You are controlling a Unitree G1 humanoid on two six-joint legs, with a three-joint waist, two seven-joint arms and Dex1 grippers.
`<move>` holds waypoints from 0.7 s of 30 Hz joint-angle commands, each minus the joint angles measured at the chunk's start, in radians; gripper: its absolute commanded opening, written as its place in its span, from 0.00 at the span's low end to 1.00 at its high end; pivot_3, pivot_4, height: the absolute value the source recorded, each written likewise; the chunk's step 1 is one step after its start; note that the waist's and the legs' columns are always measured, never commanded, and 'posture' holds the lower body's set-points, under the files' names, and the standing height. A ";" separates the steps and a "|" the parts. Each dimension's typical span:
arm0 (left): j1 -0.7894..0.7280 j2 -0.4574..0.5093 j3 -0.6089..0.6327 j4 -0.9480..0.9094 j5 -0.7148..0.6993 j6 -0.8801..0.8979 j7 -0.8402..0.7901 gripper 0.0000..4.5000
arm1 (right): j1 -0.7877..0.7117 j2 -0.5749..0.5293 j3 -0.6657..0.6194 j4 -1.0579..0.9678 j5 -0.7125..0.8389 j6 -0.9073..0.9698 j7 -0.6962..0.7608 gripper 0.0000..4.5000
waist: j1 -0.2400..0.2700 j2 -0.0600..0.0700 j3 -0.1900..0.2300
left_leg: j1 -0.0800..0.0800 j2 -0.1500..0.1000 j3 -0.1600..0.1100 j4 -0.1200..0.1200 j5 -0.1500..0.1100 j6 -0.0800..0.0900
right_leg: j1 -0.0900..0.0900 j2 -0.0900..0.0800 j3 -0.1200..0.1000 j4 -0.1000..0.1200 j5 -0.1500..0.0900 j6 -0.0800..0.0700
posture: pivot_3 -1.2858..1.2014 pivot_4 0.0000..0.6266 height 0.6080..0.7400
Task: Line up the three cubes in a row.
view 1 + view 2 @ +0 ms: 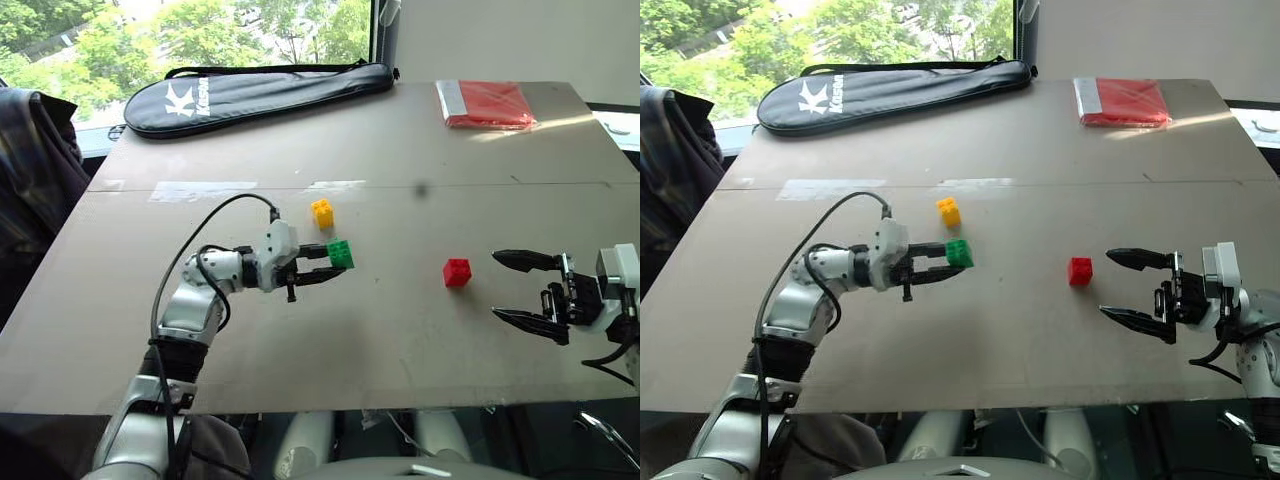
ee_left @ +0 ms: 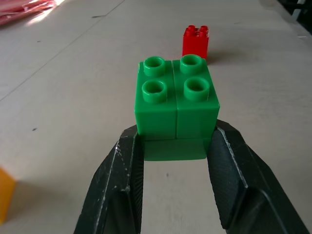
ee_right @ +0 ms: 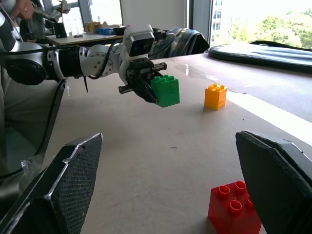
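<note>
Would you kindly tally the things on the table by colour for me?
Green: 1, the green cube, held off the table in the left tool
Yellow: 1, the yellow cube
Red: 2, the red cube and the red packet
Black: 1, the black racket case
Total: 5

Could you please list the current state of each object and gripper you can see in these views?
Green studded plastic brick: clamped in the left gripper, lifted off the table, upright.
Yellow studded plastic brick: resting on the table, free.
Red studded plastic brick: resting on the table, free.
Right gripper: jaws wide open, empty.
Black zipped racket bag: closed, lying flat.
Flat red packet: lying flat.
</note>
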 commanded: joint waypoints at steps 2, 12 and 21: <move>-0.124 -0.080 -0.068 0.190 0.063 -0.115 -0.078 0.27 | 0.054 0.002 -0.057 -0.063 0.003 -0.017 -0.033 1.00 | 0.003 -0.001 0.000 | -0.001 0.000 0.000 0.000 0.000 0.000 | 0.000 0.000 -0.001 0.000 0.000 0.000 | 0.52 0.24 0.65; -0.269 -0.214 -0.096 0.454 0.144 -0.247 -0.096 0.27 | 0.165 0.014 -0.100 -0.114 -0.005 -0.027 -0.089 1.00 | 0.002 -0.002 0.001 | -0.001 0.000 0.000 0.001 0.000 0.001 | -0.001 0.001 0.000 0.001 0.000 0.000 | 0.52 0.24 0.65; -0.311 -0.282 -0.092 0.531 0.186 -0.267 -0.066 0.27 | 0.198 0.010 -0.119 -0.083 -0.048 -0.063 -0.132 1.00 | 0.002 -0.002 0.001 | -0.001 0.000 0.000 0.002 0.000 0.001 | -0.001 0.001 0.000 0.001 0.001 0.001 | 0.52 0.24 0.65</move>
